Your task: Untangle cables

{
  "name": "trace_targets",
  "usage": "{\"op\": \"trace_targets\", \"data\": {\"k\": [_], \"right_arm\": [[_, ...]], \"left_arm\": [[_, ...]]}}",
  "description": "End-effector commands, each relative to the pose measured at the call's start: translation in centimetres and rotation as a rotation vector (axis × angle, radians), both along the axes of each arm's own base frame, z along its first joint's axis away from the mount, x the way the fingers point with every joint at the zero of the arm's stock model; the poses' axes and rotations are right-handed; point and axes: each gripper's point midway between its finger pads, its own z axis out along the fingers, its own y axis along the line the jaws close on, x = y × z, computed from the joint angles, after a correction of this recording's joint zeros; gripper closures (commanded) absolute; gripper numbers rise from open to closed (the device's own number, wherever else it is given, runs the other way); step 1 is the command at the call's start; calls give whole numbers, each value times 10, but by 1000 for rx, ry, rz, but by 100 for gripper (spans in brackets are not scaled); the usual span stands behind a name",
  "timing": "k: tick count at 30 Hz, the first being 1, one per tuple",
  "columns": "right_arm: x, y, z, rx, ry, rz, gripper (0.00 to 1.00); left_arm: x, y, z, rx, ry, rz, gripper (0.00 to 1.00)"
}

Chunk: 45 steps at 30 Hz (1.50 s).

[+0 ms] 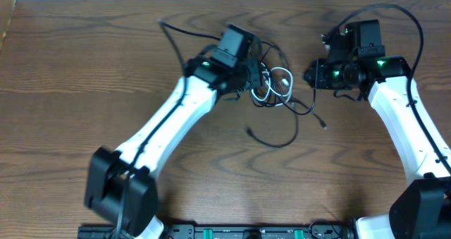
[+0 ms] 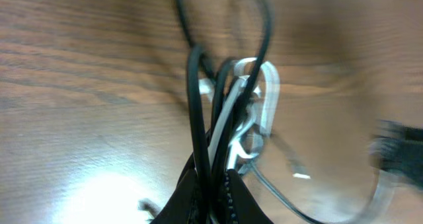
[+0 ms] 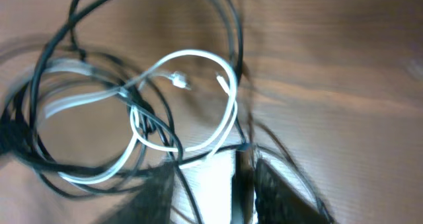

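Left fingers: your left gripper [image 2: 211, 184] is closest to the lens. It is squeezed shut on a bunch of strands. The long thin black cable [image 2: 195, 105] is in there for sure, and it looks like a strand of the short thin white cable [image 2: 271, 92] is too.
Right fingers: your right gripper [image 3: 215, 191] has its jaws partway apart. One black strand runs through the gap, but nothing looks pinched.
Knot: both cables loop through each other in one knot [image 1: 271, 84] held above the brown wooden table [image 1: 70, 70].
Left of the knot: the left gripper touches it and holds its left edge.
Right of the knot: the right gripper is near but apart from it, with its fingers pointing at it.
White loop: the white loop [image 3: 198, 55] hangs in the air on the right side of the knot. It stretches from the left pinch out toward the right gripper.
Black tail: a loose black end trails away from the knot on the robot's side.
Nearer arm: the left one is nearer to the free white loop.
Next move, my guess: reach left with the right gripper, pinch the white loop, then pull right while the left side holds.
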Motion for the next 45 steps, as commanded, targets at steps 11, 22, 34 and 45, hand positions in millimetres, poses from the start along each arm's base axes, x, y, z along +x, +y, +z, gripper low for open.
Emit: {"op": "trace_targets", "data": {"k": [11, 22, 34, 45], "right_arm": [[-35, 68, 37, 269, -119, 457, 34], [-5, 25, 90, 11, -307, 241, 20], [22, -38, 141, -118, -465, 58, 11], [-27, 75, 98, 13, -400, 593, 20]], "left_arm": [[6, 15, 26, -311, 237, 241, 93], [10, 21, 26, -416, 389, 488, 92], [13, 37, 16, -341, 355, 561, 93], [14, 38, 16, -375, 400, 655, 92]]}}
